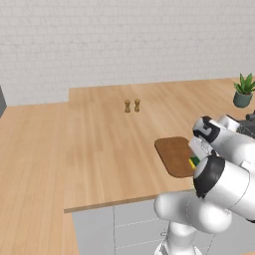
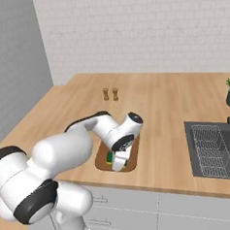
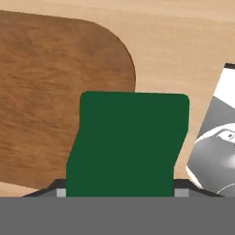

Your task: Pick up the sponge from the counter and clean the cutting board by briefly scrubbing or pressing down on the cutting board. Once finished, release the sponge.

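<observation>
In the left base view I see the counter (image 1: 99, 149) running wide under the white brick wall, with the cutting board (image 1: 173, 153) lying close to its front edge. My arm bends over the board's near end, and a sliver of the sponge (image 1: 193, 162), green over yellow, peeks out beside the wrist. Two small shakers (image 1: 132, 105) stand toward the back edge, and a potted plant (image 1: 244, 90) sits at the far right.

From the right base view, the gripper (image 2: 116, 162) points down at the board (image 2: 132, 156) near the front edge of the counter (image 2: 160, 104); the sponge (image 2: 110, 158) sits between the fingers, on or just above the board. A sink (image 2: 214, 149) lies well apart to the right.

In the hand view the sponge's green top (image 3: 128, 142) sits between my fingertips, clamped, over the board's (image 3: 50, 92) rounded corner.
</observation>
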Motion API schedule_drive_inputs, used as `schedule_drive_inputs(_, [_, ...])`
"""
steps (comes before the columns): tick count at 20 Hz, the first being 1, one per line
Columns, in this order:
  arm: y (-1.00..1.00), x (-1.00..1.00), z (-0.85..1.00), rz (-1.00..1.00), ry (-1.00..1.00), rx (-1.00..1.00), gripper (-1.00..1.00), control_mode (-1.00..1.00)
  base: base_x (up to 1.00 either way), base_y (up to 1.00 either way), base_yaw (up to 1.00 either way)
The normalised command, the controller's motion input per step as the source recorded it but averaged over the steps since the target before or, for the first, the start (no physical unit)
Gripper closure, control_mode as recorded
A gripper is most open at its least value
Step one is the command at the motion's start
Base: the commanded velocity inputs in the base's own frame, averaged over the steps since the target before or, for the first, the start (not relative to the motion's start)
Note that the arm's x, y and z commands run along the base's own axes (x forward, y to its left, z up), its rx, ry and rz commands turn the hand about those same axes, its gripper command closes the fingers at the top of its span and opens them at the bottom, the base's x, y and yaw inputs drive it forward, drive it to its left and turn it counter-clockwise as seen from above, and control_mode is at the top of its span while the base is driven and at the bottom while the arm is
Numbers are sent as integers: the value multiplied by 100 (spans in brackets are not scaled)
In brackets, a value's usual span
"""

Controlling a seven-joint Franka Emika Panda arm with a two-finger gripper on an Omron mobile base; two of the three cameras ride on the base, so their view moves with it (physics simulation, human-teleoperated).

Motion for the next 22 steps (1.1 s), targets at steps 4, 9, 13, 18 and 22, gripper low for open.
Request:
schedule_drive_inputs(4, [-37, 0, 0, -13, 0, 8, 100, -100, 0, 0, 0])
schedule_drive_inputs(9, [-1, 6, -5, -1, 0, 1, 100, -100, 0, 0, 0])
schedule_drive_inputs(13, [0, 19, -27, 0, 0, 4, 100, -100, 0, 0, 0])
schedule_drive_inputs(18, [0, 20, -24, 0, 0, 2, 100, -100, 0, 0, 0])
schedule_drive_inputs(22, [0, 24, -19, 0, 0, 0, 100, -100, 0, 0, 0])
